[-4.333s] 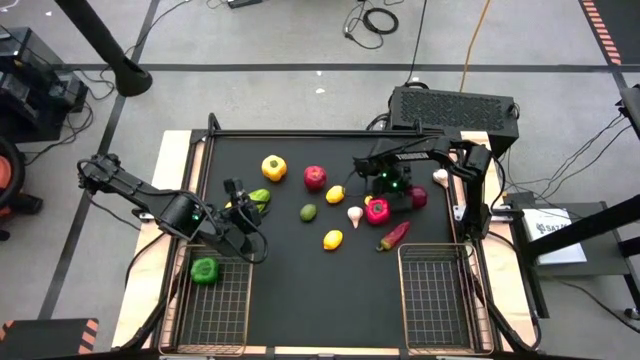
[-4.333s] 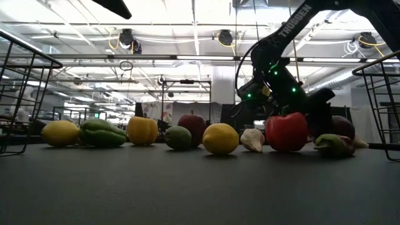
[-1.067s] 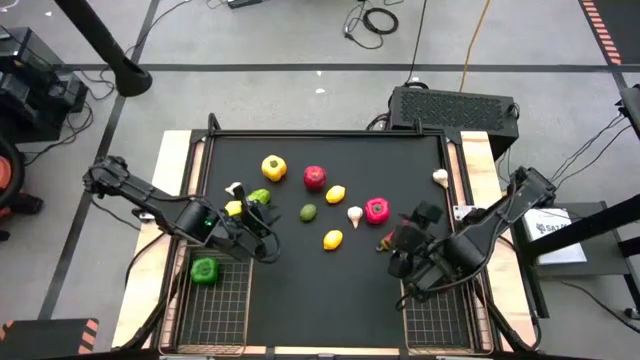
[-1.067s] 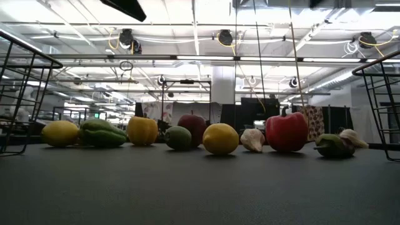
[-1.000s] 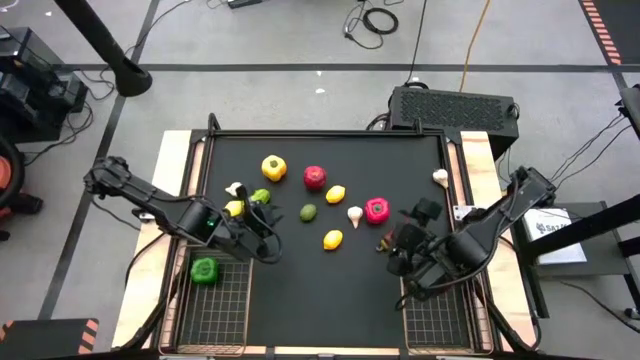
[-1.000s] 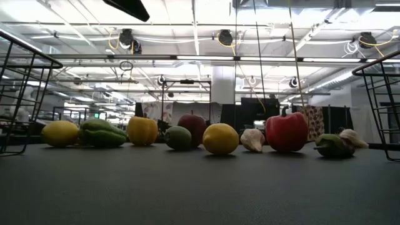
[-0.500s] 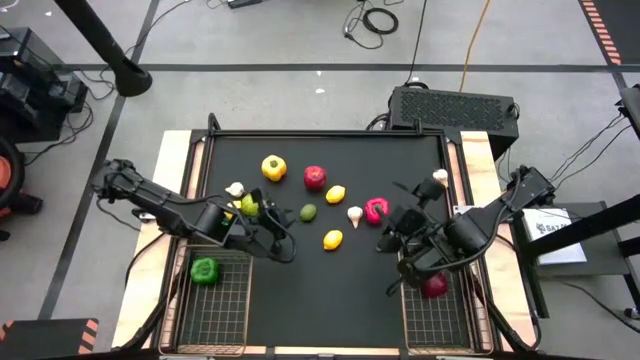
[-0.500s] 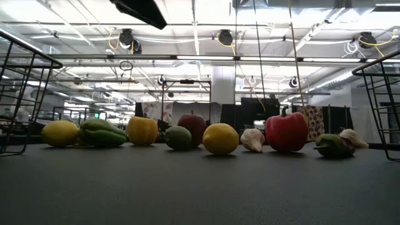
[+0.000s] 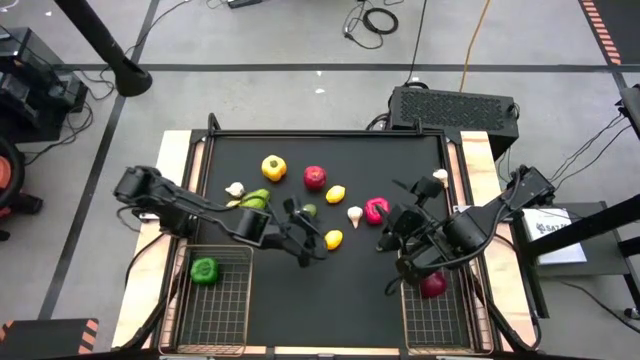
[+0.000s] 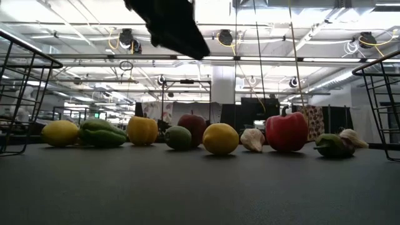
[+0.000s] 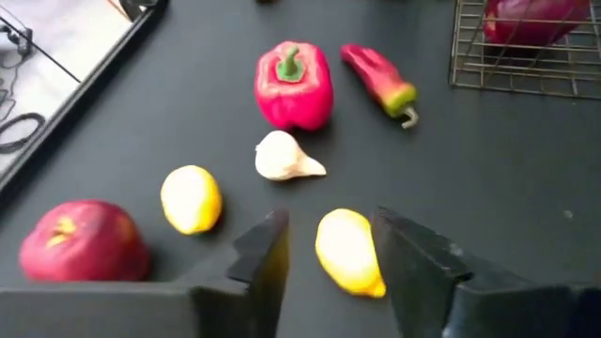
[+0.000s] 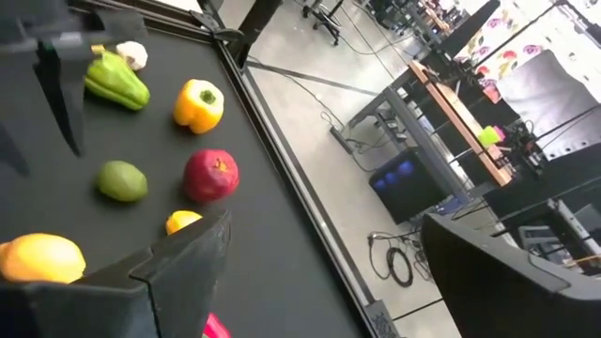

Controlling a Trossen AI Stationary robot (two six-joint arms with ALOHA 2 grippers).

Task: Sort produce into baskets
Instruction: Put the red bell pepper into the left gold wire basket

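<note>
Since the earlier frame, the left hand (image 9: pixel 308 233) has advanced, fingers apart, over a lemon (image 9: pixel 333 239) mid-worktop, while the right hand (image 9: pixel 398 236), open and empty, hovers near the right basket (image 9: pixel 470 318), holding one red onion; the left basket (image 9: pixel 238 318) holds one green pepper (image 9: pixel 205 269); roughly ten pieces remain unsorted.

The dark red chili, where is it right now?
In the left wrist view the dark red chili lies on the black table, right beside the pink-red pepper and near the corner of the right basket.

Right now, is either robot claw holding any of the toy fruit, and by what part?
No. The left gripper hangs open above a lemon; the right gripper is open and empty too.
</note>
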